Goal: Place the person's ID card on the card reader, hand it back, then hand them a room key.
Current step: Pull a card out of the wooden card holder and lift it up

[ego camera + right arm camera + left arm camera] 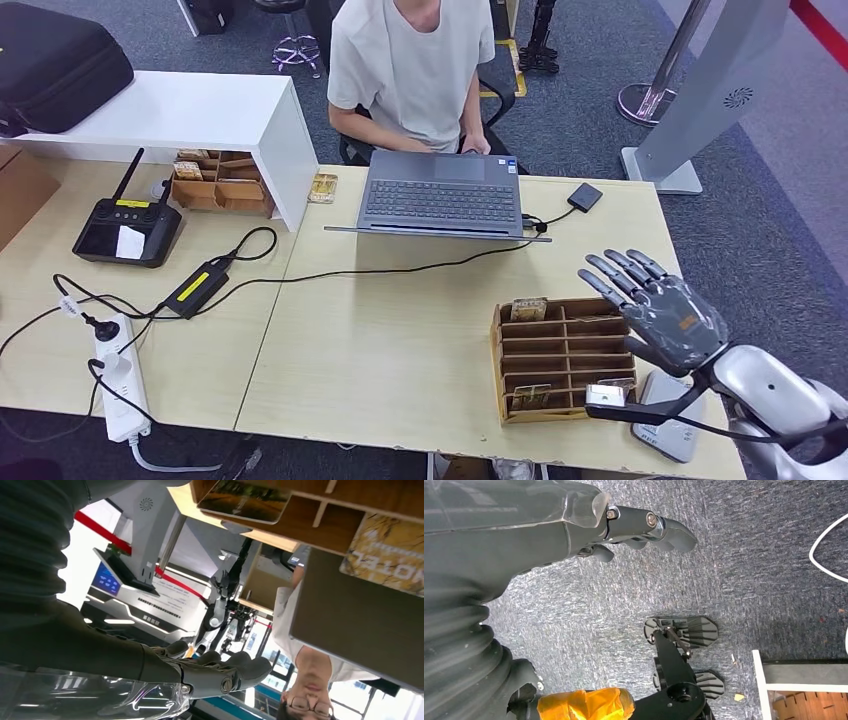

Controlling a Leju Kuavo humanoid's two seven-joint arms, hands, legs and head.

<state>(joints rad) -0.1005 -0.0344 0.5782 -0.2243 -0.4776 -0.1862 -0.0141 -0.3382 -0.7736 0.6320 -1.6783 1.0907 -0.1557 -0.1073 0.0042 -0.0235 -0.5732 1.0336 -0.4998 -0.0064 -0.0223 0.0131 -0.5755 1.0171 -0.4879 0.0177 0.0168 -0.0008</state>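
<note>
My right hand (pixel 655 305) hovers with fingers stretched and apart over the right end of the wooden card organizer (pixel 560 350), holding nothing. Room key cards stand in its slots: one at the far left (pixel 528 308), one at the near left (pixel 530 395). In the right wrist view the outstretched fingers (pixel 220 672) are bare, with the organizer (pixel 320 515) and a yellow key card (pixel 395 555) close by. The grey card reader (pixel 668 432) lies beside the organizer's near right corner, partly hidden by my forearm. A person (pixel 410 70) sits behind the laptop. My left hand (pixel 644 525) hangs over the carpet with nothing in it.
An open laptop (pixel 443 195) sits at the table's far edge, cabled to a small black box (pixel 585 196). To the left are a power adapter (pixel 195 285), power strip (pixel 115 375), black remote controller (pixel 125 230), white shelf (pixel 200 110) and a second card box (pixel 215 180).
</note>
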